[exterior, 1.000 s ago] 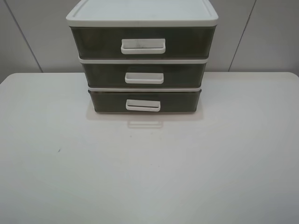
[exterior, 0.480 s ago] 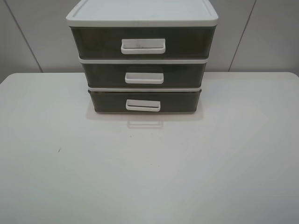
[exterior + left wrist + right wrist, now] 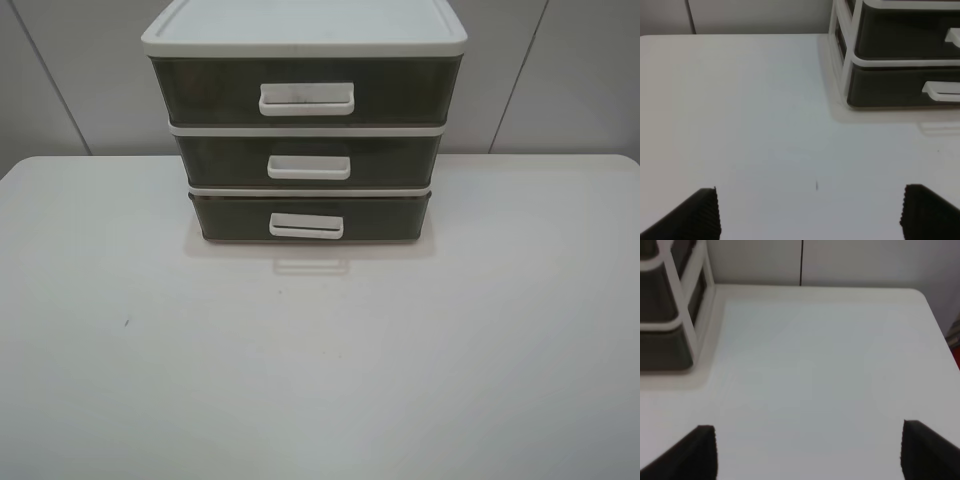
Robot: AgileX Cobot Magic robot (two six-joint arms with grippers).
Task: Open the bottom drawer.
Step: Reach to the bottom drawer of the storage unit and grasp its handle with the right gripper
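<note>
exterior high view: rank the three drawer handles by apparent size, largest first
1. top drawer's handle, clearly widest.
2. middle drawer's handle.
3. bottom drawer's handle, only slightly narrower than the middle one; it sits farthest from the high camera, so that gap may be perspective.

The smoky olive-brown translucent plastic bottom drawer [image 3: 890, 90] runs off the left wrist picture's edge, its small white loop handle [image 3: 941, 93] cut short; its inside seems too murky to tell.
</note>
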